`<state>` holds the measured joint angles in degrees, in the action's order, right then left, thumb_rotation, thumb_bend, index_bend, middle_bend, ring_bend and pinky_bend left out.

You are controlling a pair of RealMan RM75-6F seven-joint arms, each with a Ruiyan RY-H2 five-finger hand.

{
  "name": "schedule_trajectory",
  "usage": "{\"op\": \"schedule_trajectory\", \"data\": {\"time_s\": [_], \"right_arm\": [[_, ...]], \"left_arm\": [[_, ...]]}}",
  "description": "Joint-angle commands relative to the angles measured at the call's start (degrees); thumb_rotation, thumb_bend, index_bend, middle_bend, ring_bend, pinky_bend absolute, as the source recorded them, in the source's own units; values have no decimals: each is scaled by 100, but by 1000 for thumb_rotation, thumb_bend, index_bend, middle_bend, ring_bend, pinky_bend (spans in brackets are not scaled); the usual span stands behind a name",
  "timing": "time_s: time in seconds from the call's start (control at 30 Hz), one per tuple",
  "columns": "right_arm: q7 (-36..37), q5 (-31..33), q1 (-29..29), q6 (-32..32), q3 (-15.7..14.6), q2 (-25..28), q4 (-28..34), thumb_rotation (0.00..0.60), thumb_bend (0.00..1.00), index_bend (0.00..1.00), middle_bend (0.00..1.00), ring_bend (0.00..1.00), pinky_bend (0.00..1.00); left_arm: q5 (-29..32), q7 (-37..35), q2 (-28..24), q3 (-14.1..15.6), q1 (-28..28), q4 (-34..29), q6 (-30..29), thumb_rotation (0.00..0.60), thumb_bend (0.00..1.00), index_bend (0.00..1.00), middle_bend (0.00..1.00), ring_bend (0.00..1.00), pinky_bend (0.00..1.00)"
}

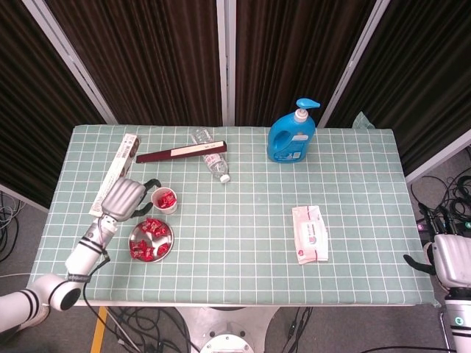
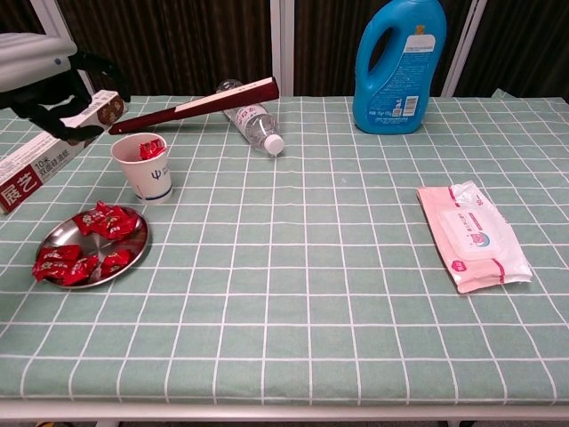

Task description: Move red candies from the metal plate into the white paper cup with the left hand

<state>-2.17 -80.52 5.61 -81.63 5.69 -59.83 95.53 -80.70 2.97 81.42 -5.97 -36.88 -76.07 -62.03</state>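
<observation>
Several red candies [image 2: 82, 245] lie in the round metal plate [image 2: 133, 253], which also shows in the head view as the metal plate [image 1: 168, 243]. Just behind it stands the white paper cup [image 2: 148, 173] with red candies [image 2: 151, 149] inside; the cup [image 1: 164, 199] shows in the head view too. My left hand [image 1: 125, 197] hovers left of the cup, fingers apart and empty; in the chest view the left hand [image 2: 49, 84] is at the top left edge. My right hand [image 1: 450, 259] hangs off the table's right side, its fingers unclear.
A long box [image 2: 49, 151], a dark red folded fan [image 2: 200, 105] and a lying plastic bottle [image 2: 253, 124] sit behind the cup. A blue detergent bottle [image 2: 397, 64] stands at the back. A pink wipes pack [image 2: 476, 236] lies on the right.
</observation>
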Motion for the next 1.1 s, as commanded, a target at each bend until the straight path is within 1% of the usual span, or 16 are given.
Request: {"op": "schedule_trajectory", "data": {"time_s": [0.03, 0.1, 0.17, 0.33, 0.57, 0.87, 0.97, 1.1], "right_arm": [[-23, -8, 14, 14, -1, -1, 15, 600, 21, 3, 182, 7, 418], [-41, -29, 22, 12, -3, -4, 33, 600, 21, 3, 182, 7, 419], [-55, -30, 23, 11, -5, -4, 44, 600, 21, 3, 182, 7, 419], [-60, -21, 1, -17, -10, 4, 58, 600, 21, 3, 182, 7, 420], [-64, -13, -14, -29, -15, 14, 72, 600, 21, 3, 182, 7, 420], [-59, -14, -32, -55, -19, 10, 79, 600, 21, 3, 182, 7, 420], [-57, -28, -33, -65, -19, 9, 80, 600, 21, 3, 182, 7, 420], [-64, -32, -28, -54, -22, 9, 78, 600, 21, 3, 182, 6, 420]], "left_arm": [[-437, -105, -139, 334, 222, -162, -260, 600, 355, 461, 946, 949, 1000], [-625, -96, -109, 517, 275, -153, -272, 600, 355, 498, 948, 949, 1000], [-719, -61, -18, 656, 289, -76, -181, 600, 355, 503, 948, 949, 1000], [-721, 48, 331, 806, 261, 281, 142, 600, 361, 493, 948, 949, 1000], [-474, 210, 618, 789, 131, 579, 700, 600, 366, 433, 941, 948, 1000], [-150, 561, 497, 757, -48, 433, 1301, 600, 368, 418, 940, 948, 1000], [-23, 732, 373, 750, -52, 275, 1388, 600, 368, 434, 940, 947, 1000], [4, 772, 216, 748, 45, 39, 1219, 600, 368, 445, 939, 947, 1000]]}}
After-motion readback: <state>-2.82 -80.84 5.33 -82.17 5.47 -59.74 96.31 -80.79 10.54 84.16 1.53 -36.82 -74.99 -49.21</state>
